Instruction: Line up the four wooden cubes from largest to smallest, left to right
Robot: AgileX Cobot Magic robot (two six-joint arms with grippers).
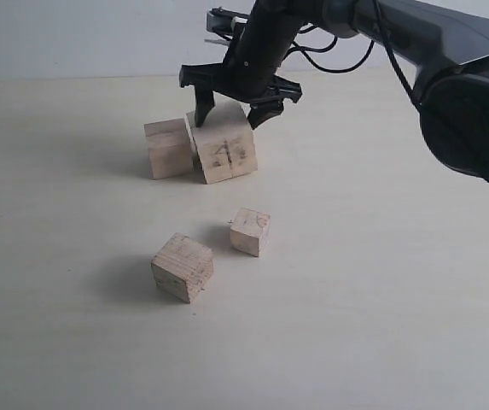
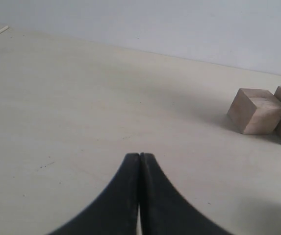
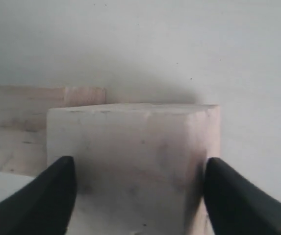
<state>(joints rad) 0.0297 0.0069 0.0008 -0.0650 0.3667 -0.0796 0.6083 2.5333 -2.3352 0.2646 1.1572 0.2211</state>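
Straddling largest cube (image 1: 227, 149), right end effector (image 1: 229, 120) spread; neighbour cube (image 1: 169, 149) abutting.

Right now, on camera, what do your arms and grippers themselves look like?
The right arm has smooth dark grey casing, a bulky rounded joint and thin black cables looping near the wrist. The right gripper and left gripper both have matte black, curved fingers tapering to points. I see no markings.
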